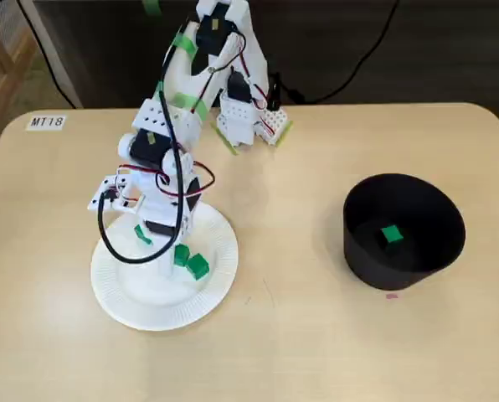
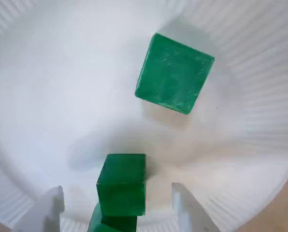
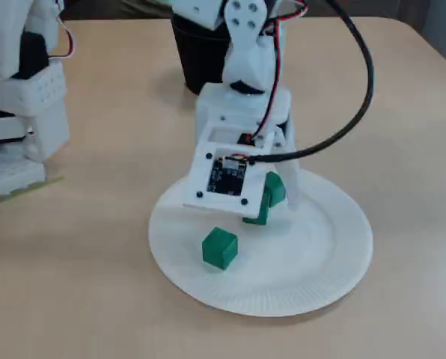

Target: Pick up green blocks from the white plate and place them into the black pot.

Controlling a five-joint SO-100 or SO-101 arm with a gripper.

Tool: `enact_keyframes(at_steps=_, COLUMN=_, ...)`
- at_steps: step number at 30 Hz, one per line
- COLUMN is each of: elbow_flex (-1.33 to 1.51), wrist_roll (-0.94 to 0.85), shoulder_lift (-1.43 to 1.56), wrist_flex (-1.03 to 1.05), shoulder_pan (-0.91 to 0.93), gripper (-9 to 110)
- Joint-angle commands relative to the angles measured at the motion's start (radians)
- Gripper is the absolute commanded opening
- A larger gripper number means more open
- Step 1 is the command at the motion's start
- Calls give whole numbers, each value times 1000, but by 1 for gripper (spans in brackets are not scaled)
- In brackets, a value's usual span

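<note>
A white paper plate (image 1: 132,311) lies on the left of the table in a fixed view. Three green blocks rest on it. In the wrist view one block (image 2: 174,73) lies free further out, and another sits between my white fingers (image 2: 188,209) with a gap on each side. My gripper (image 2: 117,212) is open and lowered onto the plate around that block (image 3: 273,188); the free block (image 3: 220,247) lies beside it. The black pot (image 1: 404,230) stands at the right and holds one green block (image 1: 391,234).
The arm's white base (image 1: 245,117) stands at the table's back edge, with red and black cables along the arm. A label reading MT18 (image 1: 46,121) is stuck at the back left corner. Bare tabletop lies between plate and pot.
</note>
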Motion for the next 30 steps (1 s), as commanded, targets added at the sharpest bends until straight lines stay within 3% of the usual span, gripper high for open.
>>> enact_keyframes(at_steps=1, elbow_flex=-46, wrist_roll=17, shoulder_lift=-8, wrist_flex=-28, shoulder_pan=-12, gripper=31)
enact_keyframes(at_steps=4, elbow_flex=-46, wrist_roll=35, shoulder_lift=-29, wrist_flex=-60, shoulder_pan=-15, gripper=25)
enact_keyframes(at_steps=9, elbow_flex=-51, wrist_roll=97, shoulder_lift=-63, wrist_flex=-118, shoulder_pan=-25, gripper=-2)
enact_keyframes(at_steps=16, elbow_flex=-66, wrist_roll=63, shoulder_lift=-6, wrist_flex=-120, shoulder_pan=-17, gripper=-2)
enact_keyframes(at_steps=23, elbow_flex=-69, wrist_roll=60, shoulder_lift=347, wrist_flex=-117, shoulder_pan=6, gripper=-2)
enact_keyframes(at_steps=27, elbow_flex=-12, wrist_roll=106, shoulder_lift=540, wrist_flex=-156, shoulder_pan=-176, gripper=-2)
enact_keyframes(at_steps=30, elbow_flex=210, wrist_roll=232, shoulder_lift=739, wrist_flex=-341, shoulder_pan=-390, gripper=-2)
